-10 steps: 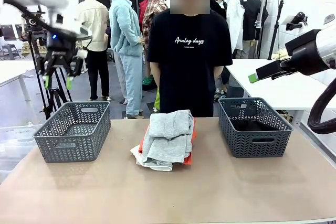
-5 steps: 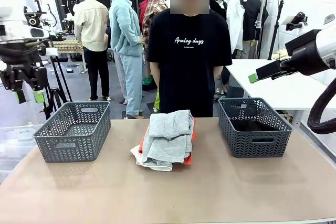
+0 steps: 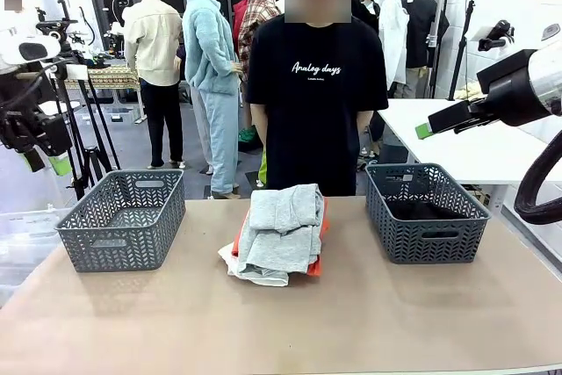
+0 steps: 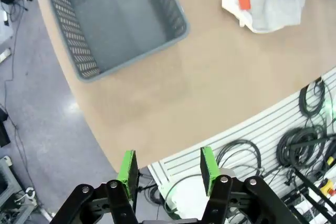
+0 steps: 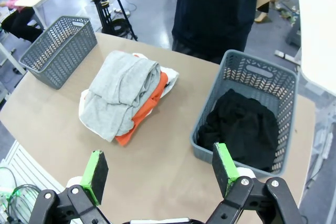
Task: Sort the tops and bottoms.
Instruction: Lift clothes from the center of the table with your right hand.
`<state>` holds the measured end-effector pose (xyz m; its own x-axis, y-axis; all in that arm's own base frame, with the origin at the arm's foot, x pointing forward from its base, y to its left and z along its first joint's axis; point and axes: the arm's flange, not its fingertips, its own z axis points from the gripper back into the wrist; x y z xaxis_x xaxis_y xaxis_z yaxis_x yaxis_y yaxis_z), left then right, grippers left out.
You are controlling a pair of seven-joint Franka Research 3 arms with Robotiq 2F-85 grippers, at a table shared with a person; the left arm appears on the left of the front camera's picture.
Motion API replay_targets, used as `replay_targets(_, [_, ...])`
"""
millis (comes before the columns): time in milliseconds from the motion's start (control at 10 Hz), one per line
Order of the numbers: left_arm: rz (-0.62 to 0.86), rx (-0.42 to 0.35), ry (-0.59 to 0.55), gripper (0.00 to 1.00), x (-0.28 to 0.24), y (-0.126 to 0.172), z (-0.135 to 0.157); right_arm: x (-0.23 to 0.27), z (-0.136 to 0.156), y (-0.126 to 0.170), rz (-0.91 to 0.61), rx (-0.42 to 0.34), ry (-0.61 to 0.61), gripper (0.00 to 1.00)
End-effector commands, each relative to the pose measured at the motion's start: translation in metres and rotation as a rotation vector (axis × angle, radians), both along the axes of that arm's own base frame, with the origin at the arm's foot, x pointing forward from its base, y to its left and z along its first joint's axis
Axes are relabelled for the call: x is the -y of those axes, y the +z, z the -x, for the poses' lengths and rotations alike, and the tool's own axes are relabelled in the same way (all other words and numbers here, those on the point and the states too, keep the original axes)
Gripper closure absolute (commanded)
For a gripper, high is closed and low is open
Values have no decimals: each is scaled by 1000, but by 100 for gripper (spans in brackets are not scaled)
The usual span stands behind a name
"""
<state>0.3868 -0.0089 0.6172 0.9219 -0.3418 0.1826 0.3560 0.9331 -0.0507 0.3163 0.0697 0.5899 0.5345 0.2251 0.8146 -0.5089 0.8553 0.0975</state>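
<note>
Three tops lie stacked between left basket and right basket: grey top, orange top, white top. One black garment sits in the right basket. Left gripper and right gripper stand open, holding nothing.

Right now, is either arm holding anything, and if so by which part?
Nothing is held. The left gripper and the right gripper both have their fingers apart with nothing between them. The garment pile lies apart from both.

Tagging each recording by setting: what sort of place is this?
Likely a robotics lab or workshop: a tripod stands on the floor, cables coil beside the table, and white worktables stand nearby.
</note>
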Motion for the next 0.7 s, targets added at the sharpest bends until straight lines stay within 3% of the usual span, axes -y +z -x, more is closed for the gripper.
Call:
replay_targets(0, [64, 21, 19, 36, -6, 0, -8, -1, -1, -2, -23, -7, 10, 0])
replay_targets(100, [0, 0, 0, 36, 0, 0, 0, -1, -1, -2, -23, -7, 10, 0])
replay_targets(500, [0, 0, 0, 36, 0, 0, 0, -2, -2, -3, 11, -22, -35, 0])
replay_targets(600, [0, 0, 0, 36, 0, 0, 0, -8, -28, 1, -11, -65, 10, 0])
